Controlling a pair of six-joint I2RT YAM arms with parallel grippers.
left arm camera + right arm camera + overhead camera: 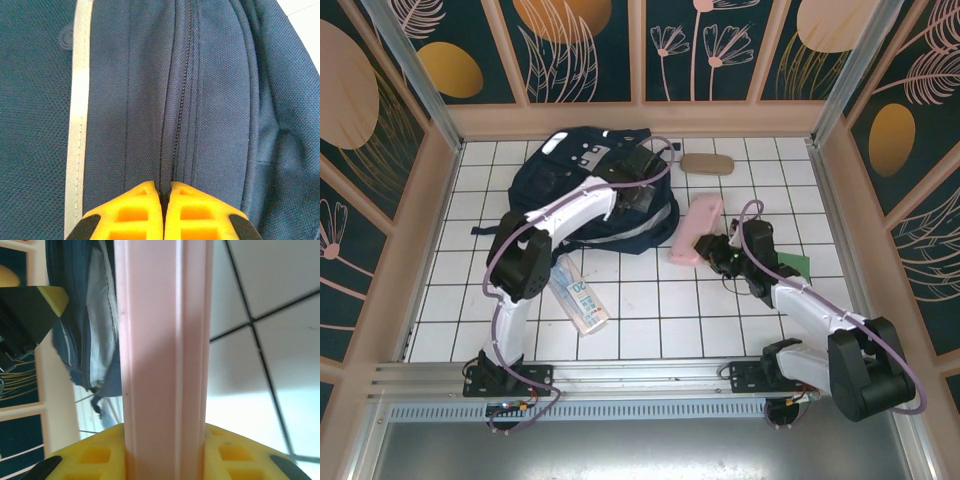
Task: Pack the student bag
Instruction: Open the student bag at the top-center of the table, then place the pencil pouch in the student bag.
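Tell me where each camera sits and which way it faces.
Top: above and behind the arm bases, looking down on the tiled table, backpack, left arm and right arm.
Left wrist: on the left arm, facing down past its shut left tool onto the backpack's zipper seam.
Right wrist: on the right arm, looking along the right tool, clamped on a pink case.
Shared: the backpack appears in all three.

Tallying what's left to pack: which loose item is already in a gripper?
The pink case, clamped in the right gripper; the tan pouch and the printed packet lie free.
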